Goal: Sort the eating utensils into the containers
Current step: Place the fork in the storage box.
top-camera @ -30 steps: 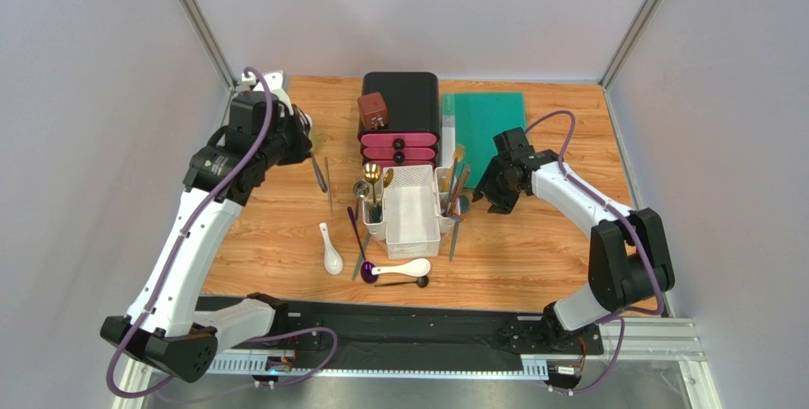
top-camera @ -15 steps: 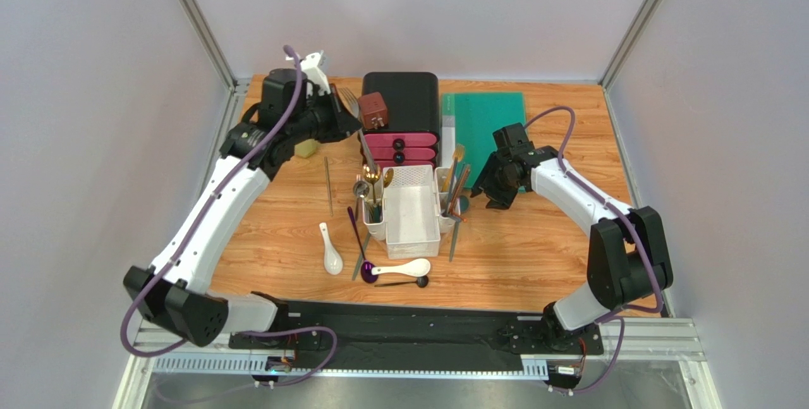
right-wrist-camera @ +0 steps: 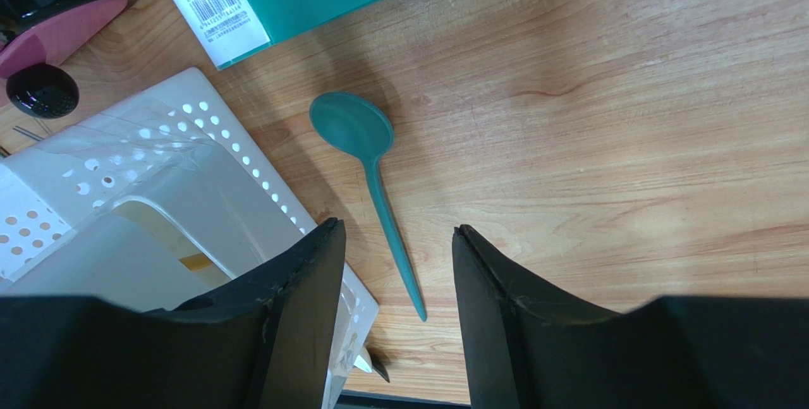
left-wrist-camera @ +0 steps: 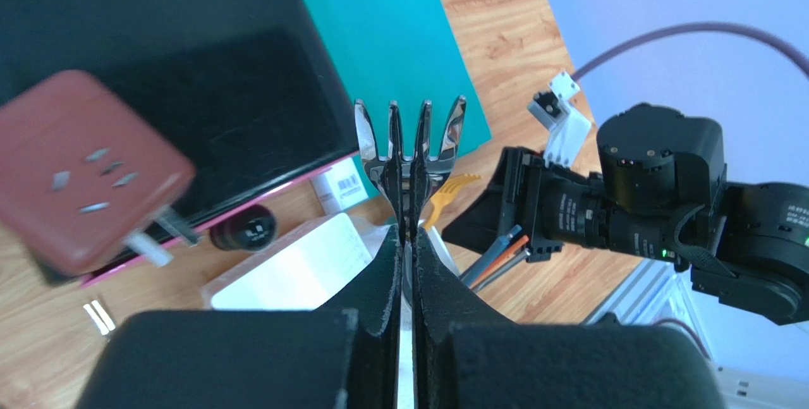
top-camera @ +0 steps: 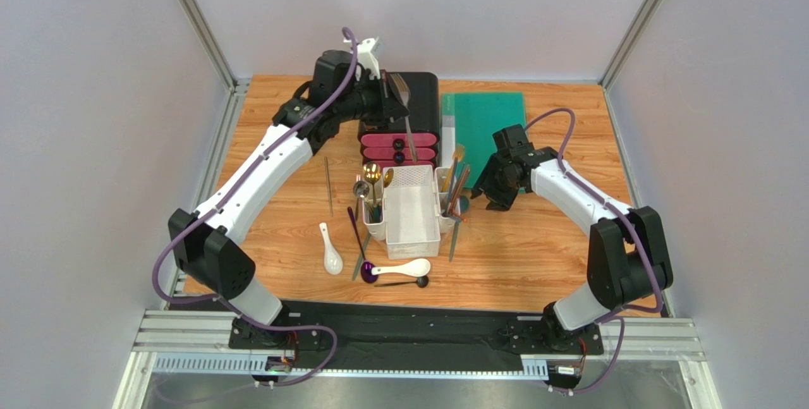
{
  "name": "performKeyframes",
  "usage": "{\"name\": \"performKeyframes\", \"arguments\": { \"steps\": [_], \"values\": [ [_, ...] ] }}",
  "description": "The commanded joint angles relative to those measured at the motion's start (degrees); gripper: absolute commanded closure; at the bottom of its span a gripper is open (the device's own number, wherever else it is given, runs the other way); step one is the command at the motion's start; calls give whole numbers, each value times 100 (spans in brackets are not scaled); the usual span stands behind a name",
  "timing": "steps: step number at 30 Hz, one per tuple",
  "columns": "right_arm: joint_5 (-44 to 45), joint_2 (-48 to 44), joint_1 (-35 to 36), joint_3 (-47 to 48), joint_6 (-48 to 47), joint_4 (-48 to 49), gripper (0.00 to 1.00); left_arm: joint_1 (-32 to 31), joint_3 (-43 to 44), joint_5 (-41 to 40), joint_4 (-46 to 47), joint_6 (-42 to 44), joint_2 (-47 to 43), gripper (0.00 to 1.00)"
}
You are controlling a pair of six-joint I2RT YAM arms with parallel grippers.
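Note:
My left gripper (top-camera: 397, 110) hangs above the black drawer box, shut on a silver fork (left-wrist-camera: 408, 148) whose tines point away from the fingers (left-wrist-camera: 380, 281). The white caddy (top-camera: 414, 235) stands just below it, with gold spoons (top-camera: 373, 177) in its left side bin and chopsticks (top-camera: 458, 186) in its right one. My right gripper (right-wrist-camera: 394, 229) is open beside the caddy's (right-wrist-camera: 180, 181) right wall, over a teal spoon (right-wrist-camera: 366, 158) lying on the wood. Two white ceramic spoons (top-camera: 329, 250) (top-camera: 404, 268), a purple spoon (top-camera: 361, 248) and a black spoon (top-camera: 404, 282) lie in front of the caddy.
The black-and-pink drawer box (top-camera: 400, 115) stands behind the caddy with a red-brown cube (left-wrist-camera: 81, 177) on top. A teal board (top-camera: 486, 120) lies at the back right. A thin stick (top-camera: 329, 184) lies left of the caddy, the teal spoon's handle at its right front corner.
The left arm has swung from the far left of the table rightward to above the drawer box, carrying the fork. The right arm has barely moved.

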Motion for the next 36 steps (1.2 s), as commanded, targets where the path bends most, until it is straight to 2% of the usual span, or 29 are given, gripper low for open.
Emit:
{"name": "performKeyframes", "arguments": {
  "steps": [1, 10, 30, 36],
  "values": [
    [-1, -141, -6, -13, 114, 109, 50, -304, 318, 201, 364, 204, 286, 100],
    [-18, -97, -6, 5, 141, 118, 50, -832, 195, 245, 874, 960, 708, 100],
    [-27, -62, -6, 22, 17, 12, 50, -1245, -147, -116, 1393, 1453, 1473, 100],
    [-36, -53, 2, 22, -9, -14, 50, -1341, -595, -186, 1463, 1497, 1438, 100]
  ]
}}
